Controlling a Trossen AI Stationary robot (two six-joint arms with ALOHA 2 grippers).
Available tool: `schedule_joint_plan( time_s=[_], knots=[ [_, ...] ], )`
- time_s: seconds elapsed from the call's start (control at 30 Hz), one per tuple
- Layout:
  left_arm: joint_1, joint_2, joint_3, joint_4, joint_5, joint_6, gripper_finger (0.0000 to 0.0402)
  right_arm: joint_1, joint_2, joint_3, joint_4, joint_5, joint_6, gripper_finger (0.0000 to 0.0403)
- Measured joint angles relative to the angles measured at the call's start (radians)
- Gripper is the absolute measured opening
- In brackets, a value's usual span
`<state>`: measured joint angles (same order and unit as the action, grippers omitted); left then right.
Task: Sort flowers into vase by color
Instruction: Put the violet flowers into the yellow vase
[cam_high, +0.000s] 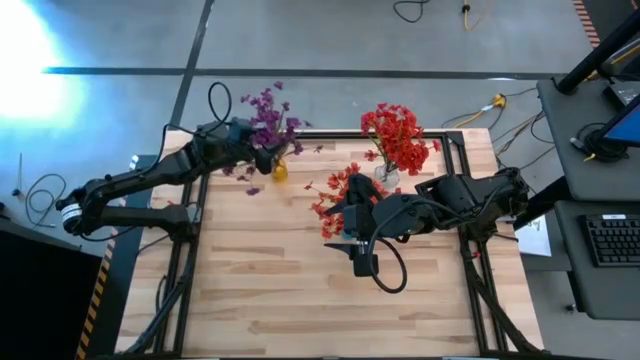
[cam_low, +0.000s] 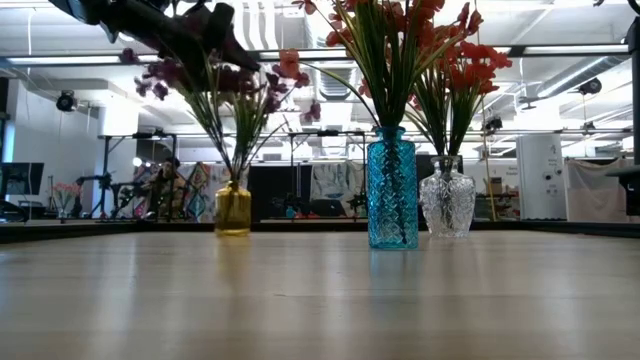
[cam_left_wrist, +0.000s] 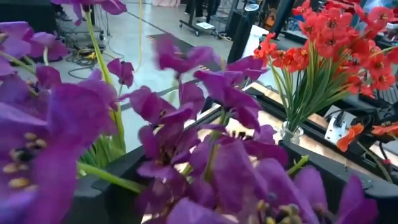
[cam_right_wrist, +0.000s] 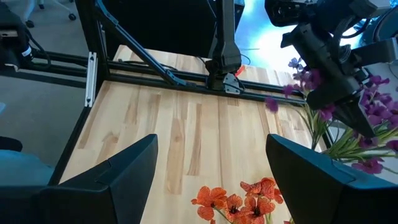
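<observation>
Wooden table (cam_high: 280, 290), flowers (cam_low: 395, 40) upright in vases, both hands spread, empty.

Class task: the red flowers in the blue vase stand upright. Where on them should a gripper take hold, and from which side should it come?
Grip the bare green stems just above the blue vase, below the blossoms of the red flowers. There the stems bunch narrowly, while higher up they fan out. Come in level from the side, probably the open table side, away from the clear vase.

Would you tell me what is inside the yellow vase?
The yellow vase holds green stems of the purple flowers. Its tinted glass hides their lower ends.
</observation>
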<state>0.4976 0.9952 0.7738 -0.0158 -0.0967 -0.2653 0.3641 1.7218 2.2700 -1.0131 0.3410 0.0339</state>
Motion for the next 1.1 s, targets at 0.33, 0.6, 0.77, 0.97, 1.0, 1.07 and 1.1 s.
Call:
schedule_joint_plan(
  time_s=[0.33, 0.6, 0.77, 0.97, 1.0, 1.07, 1.1],
  knots=[
    [0.0, 0.001, 0.0, -0.001, 0.0, -0.053, 0.0314, -0.015, 0.004, -0.013, 0.046, 0.03, -0.025, 0.0292],
    [0.0, 0.001, 0.0, -0.002, -0.001, -0.041, 0.0314, -0.052, 0.049, -0.057, 0.145, 0.087, -0.08, 0.0292],
    [0.0, 0.001, 0.0, -0.013, 0.001, 0.079, 0.0314, -0.102, 0.061, -0.057, 0.228, 0.207, -0.129, 0.0292],
    [0.0, 0.001, 0.0, -0.015, 0.003, 0.317, 0.0314, -0.255, 0.069, -0.057, 0.28, 0.077, -0.207, 0.0292],
    [0.0, 0.001, 0.0, -0.014, 0.005, 0.353, 0.0314, -0.29, 0.069, -0.057, 0.289, 0.036, -0.214, 0.0292],
    [-0.001, 0.001, 0.0, -0.014, 0.005, 0.416, 0.0314, -0.361, 0.069, -0.057, 0.301, -0.07, -0.228, 0.0292],
    [-0.001, 0.001, 0.0, -0.014, 0.005, 0.435, 0.0314, -0.395, 0.069, -0.057, 0.302, -0.124, -0.228, 0.0292]
  ],
)
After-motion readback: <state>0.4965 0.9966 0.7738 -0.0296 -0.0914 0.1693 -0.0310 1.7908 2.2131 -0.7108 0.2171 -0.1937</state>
